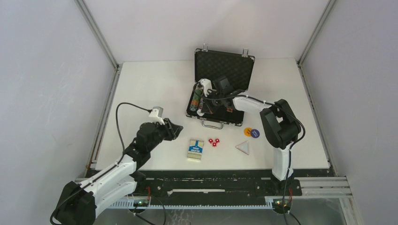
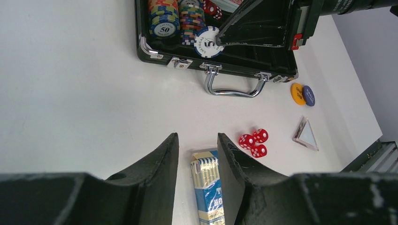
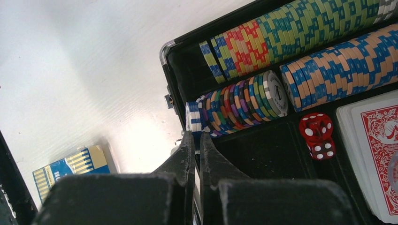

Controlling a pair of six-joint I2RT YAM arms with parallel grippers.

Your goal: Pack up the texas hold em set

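Top external view, near edge outward: I find my left gripper [image 1: 174, 129] raised over the white table [image 1: 141, 93], jaws parted and holding nothing. In its wrist view the one blue card box [image 2: 209, 187] shows through the gap between the fingers, lying flat on the table below them. Just right of the box I count three red dice [image 1: 214, 142] in a tight cluster, then one triangle piece [image 1: 242, 147] set apart from them. Beyond these lie two round buttons, a yellow button [image 1: 247, 131] and a blue button [image 1: 255, 133], touching each other.

Behind them the briefcase [image 1: 224, 65] stands open, silver handle [image 1: 212, 124] toward me, lid upright at the far side. Inside I count two rows of poker chips [image 3: 300, 28], two dice in the case [image 3: 317, 133] and one stack of red-backed cards [image 3: 375, 140].

My right gripper [image 3: 197, 138] is down inside the case, jaws closed together, tips at a white chip [image 2: 208, 42] at the near end of a row. I cannot tell whether they touch it. The right arm lies across the case and hides much of the interior from above
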